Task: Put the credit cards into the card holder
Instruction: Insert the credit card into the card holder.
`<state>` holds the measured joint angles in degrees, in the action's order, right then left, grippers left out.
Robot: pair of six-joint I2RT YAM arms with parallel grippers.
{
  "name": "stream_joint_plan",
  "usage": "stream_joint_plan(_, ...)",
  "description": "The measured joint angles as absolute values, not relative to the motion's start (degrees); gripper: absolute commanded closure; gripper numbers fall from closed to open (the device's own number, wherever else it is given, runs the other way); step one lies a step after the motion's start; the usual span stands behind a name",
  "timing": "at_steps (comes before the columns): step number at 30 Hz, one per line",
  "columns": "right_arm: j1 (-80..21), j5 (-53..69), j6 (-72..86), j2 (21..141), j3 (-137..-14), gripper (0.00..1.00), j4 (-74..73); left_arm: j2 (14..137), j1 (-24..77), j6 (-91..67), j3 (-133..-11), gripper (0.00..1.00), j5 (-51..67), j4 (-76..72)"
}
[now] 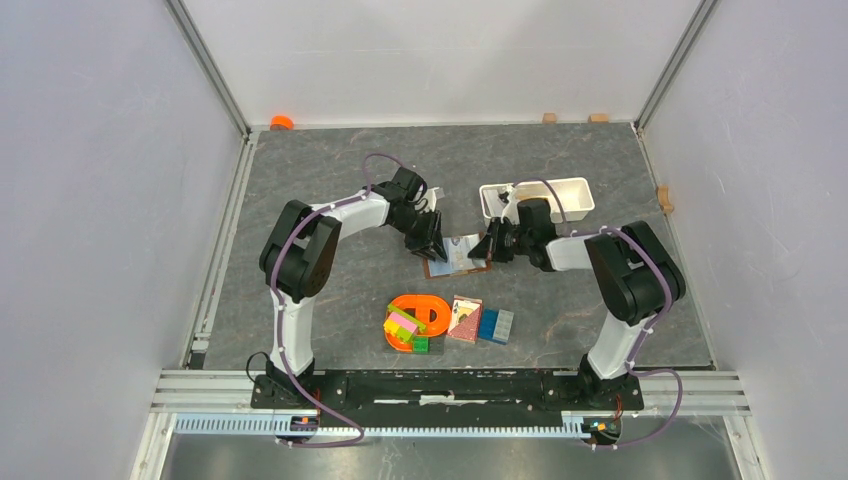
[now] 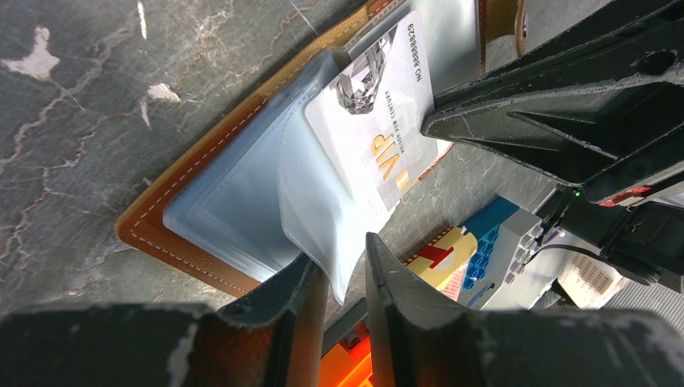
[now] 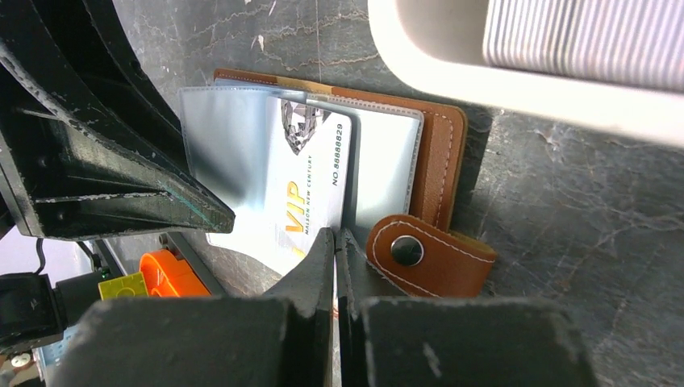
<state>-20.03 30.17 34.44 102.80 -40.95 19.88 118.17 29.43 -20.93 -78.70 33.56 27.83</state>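
Left claw (image 2: pixel 339 266) pinching a clear sleeve of the card holder (image 2: pixel 161 218), right claw (image 3: pixel 335 250) pressed together beside the half-inserted VIP card (image 3: pixel 310 189), which next needs pushing fully in

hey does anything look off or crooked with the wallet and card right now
Yes. The silver VIP card lies slanted across the open card holder, one long side still sticking out rather than fully seated in a clear sleeve, which the left end effector pinches.
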Motion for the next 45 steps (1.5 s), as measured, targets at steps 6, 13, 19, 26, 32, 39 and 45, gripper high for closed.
stream_joint_plan(6,-20.16,30.85,33.54,103.53,-42.37,1.0,18.31,118.17,29.43,-20.88,-78.7,0.68,33.65,27.81)
stream_joint_plan(13,-22.48,30.04,33.61,104.22,-43.33,1.0,18.81,118.34,29.23,-20.88,-78.7,0.66,34.39,27.7)
stream_joint_plan(19,-24.4,29.02,34.72,104.73,-43.66,1.0,19.94,118.41,28.56,-20.88,-78.7,0.66,34.83,28.1)
stream_joint_plan(26,-25.15,28.12,37.52,104.92,-42.72,1.0,23.05,118.37,28.03,-20.88,-78.52,0.66,35.22,28.36)
stream_joint_plan(32,-25.28,28.23,40.73,104.9,-40.34,0.94,27.7,117.95,27.7,-20.88,-77.8,0.65,35.7,27.81)
stream_joint_plan(39,-26.28,28.51,42.22,104.92,-40.25,0.91,28.25,117.3,26.59,-20.93,-76.29,0.65,37.12,26.48)
stream_joint_plan(45,-27.75,29.36,43.13,105.01,-40.23,0.89,28.99,116.92,25.96,-20.95,-74.72,0.66,39.2,24.14)
